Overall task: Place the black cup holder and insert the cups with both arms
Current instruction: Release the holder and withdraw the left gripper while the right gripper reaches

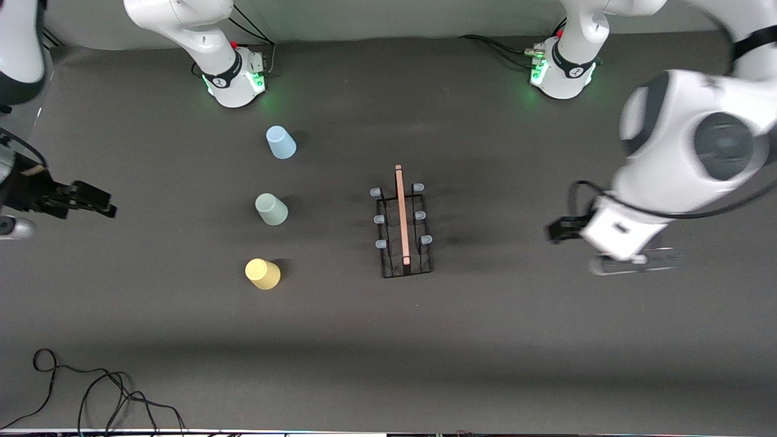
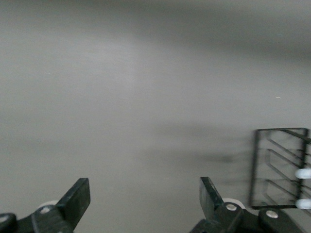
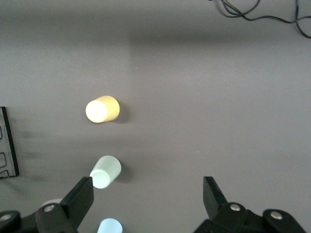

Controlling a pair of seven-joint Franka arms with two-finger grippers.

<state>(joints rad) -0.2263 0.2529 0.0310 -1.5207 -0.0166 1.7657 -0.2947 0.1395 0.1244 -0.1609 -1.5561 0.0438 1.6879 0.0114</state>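
Only the front view takes in the whole dark grey table (image 1: 485,340). On it the small black wire cup holder (image 1: 405,227) with its light wooden rod handle and pale-tipped pegs stands upright near the middle, every peg bare. The three small plastic cups stand upside down in a row toward the right arm's end: light blue cup (image 1: 280,142) farthest from the front camera, pale grey-green cup (image 1: 271,209) in the middle, yellow cup (image 1: 263,274) nearest.

The left wrist view catches just one end of the rack (image 2: 279,167); the right wrist view shows all three cups and a rack corner.

A loose black cable (image 1: 91,388) lies near the front edge, well apart from everything.

The left gripper (image 1: 561,229) hangs over bare table toward the left arm's end, jaws spread and empty. The right gripper (image 1: 100,203) hovers over its own end, fingers likewise wide apart.
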